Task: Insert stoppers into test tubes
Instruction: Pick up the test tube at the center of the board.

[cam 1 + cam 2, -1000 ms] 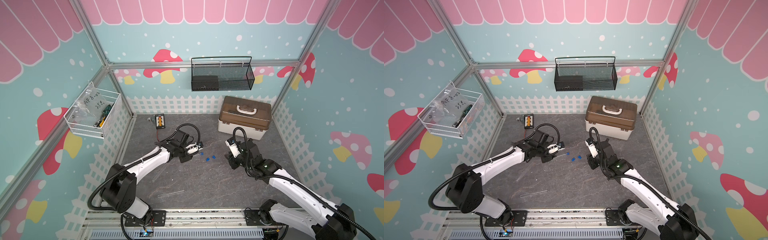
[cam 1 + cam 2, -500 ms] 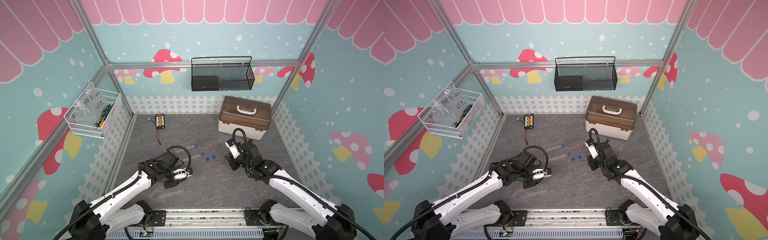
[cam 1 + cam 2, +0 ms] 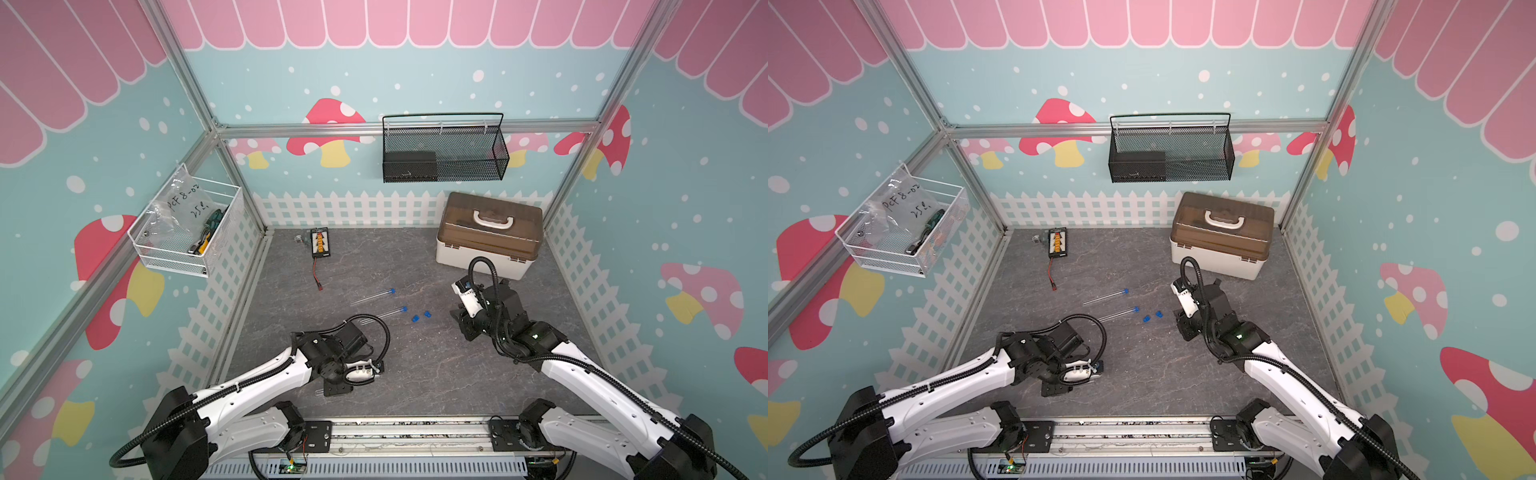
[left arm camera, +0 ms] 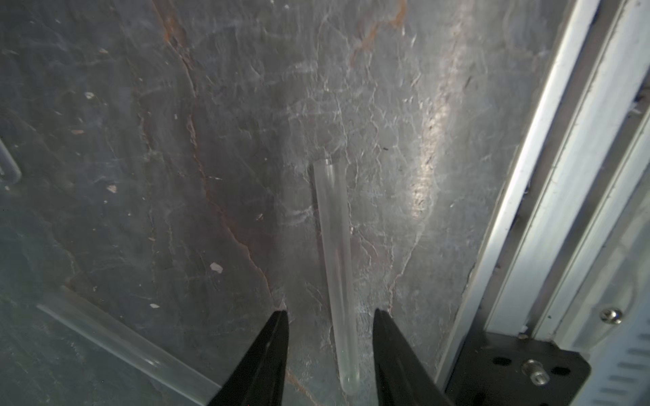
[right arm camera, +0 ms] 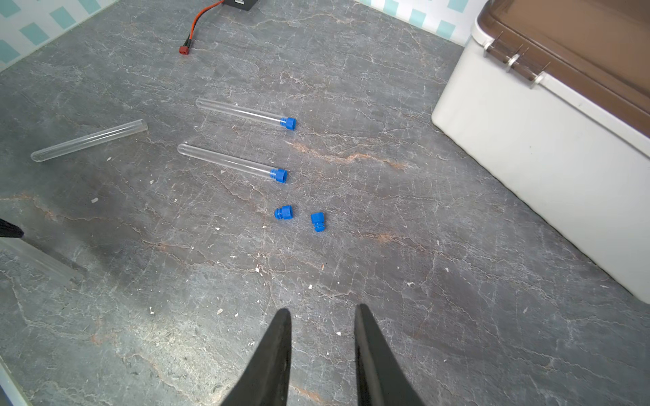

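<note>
Likely pickup step: left gripper [image 4: 330, 311], jaws apart, astride uncapped tube [image 4: 334, 246], lower centre. Next: close gently; right gripper [image 5: 323, 307] apart, empty.

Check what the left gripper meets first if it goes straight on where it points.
Likely the uncapped test tube, lying on the mat right between the open jaws of the left gripper in the left wrist view. Height is unclear; the tips may straddle it and touch mat first.

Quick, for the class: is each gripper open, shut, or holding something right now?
Left gripper: open, jaws either side of an unstoppered test tube, not gripping it.
Right gripper: open, holding nothing.
</note>
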Robot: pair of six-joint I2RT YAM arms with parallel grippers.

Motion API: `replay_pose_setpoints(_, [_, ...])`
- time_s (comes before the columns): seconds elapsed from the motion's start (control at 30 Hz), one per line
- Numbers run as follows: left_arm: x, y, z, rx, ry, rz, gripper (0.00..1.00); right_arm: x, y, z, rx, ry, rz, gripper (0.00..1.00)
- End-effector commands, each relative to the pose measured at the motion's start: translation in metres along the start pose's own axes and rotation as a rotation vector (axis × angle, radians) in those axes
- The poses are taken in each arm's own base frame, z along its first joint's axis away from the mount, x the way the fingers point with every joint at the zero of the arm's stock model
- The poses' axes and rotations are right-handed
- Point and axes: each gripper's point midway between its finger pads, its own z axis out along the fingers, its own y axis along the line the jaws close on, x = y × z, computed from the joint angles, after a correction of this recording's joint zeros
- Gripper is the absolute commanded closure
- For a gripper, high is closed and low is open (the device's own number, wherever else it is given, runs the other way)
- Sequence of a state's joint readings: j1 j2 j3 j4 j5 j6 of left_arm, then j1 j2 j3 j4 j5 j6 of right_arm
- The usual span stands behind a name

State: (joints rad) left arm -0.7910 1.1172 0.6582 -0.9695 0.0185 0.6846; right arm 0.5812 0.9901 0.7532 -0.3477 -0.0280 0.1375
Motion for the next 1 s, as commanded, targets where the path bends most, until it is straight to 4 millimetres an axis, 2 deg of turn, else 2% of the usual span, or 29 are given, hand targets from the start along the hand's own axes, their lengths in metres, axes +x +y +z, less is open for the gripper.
replay_pose_setpoints(0.0, [-0.001,0.002,0.008,-0.010,0.017,0.002,0.55,-0.003,-0.001,-0.005,-0.001,-0.016,-0.011,0.70])
replay_pose_setpoints(0.1, [0.000,-0.003,0.014,0.008,0.042,0.023,0.55,-0.003,-0.002,-0.007,0.005,-0.017,-0.014,0.70])
replay_pose_setpoints(0.57, [-0.002,-0.006,0.018,0.058,0.087,0.010,0.57,-0.001,-0.001,-0.008,-0.001,-0.020,-0.018,0.70])
replay_pose_setpoints(0.97, [-0.006,-0.002,0.022,0.083,0.160,0.009,0.66,0.000,-0.001,-0.011,0.003,-0.017,-0.022,0.70])
